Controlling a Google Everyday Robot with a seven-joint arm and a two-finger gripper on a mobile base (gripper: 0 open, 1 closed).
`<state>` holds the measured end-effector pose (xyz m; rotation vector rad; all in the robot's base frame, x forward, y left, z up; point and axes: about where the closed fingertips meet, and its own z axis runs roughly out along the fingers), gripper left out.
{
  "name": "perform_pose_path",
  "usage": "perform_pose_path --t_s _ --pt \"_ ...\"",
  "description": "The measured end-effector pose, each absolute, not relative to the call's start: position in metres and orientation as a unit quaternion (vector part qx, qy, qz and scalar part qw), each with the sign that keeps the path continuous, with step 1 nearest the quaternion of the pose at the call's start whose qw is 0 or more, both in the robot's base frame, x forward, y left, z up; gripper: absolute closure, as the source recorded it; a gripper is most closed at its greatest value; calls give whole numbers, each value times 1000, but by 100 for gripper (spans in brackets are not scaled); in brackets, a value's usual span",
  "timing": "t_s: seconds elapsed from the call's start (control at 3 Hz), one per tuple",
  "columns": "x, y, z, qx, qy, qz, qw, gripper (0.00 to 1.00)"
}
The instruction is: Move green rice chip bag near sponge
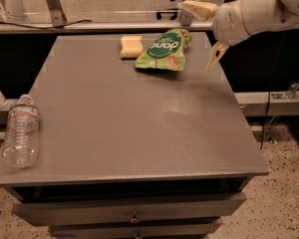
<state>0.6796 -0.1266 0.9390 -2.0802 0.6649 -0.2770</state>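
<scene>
Grey table (114,133), top seen from the near side; drawer (129,209) under its near edge.

Green rice chip bag (164,51): flat on the far part of the table, a little right of centre; white lettering facing up, upside down from here; pictured chips at its near end.

Sponge (131,46): pale yellow, flat, just left of the bag; right end against the bag's left edge (touching or a sliver apart, cannot tell).

Gripper (196,36): at the table's far right corner, right of the bag, off the surface; fingers (199,8) spread wide apart, one reaching left above the far edge, the other pointing down over the right edge; nothing between them; not touching bag or sponge.

White arm (259,14): coming in from the upper right.

Water bottle (21,133): clear, on its side at the near left edge, cap toward the far side, well apart from bag and sponge.

Speckled floor (289,193) on the right.
</scene>
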Motion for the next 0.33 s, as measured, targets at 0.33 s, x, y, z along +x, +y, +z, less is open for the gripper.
perform_pose_path --t_s 0.33 --pt "680 -126 939 -843 269 -112 453 0"
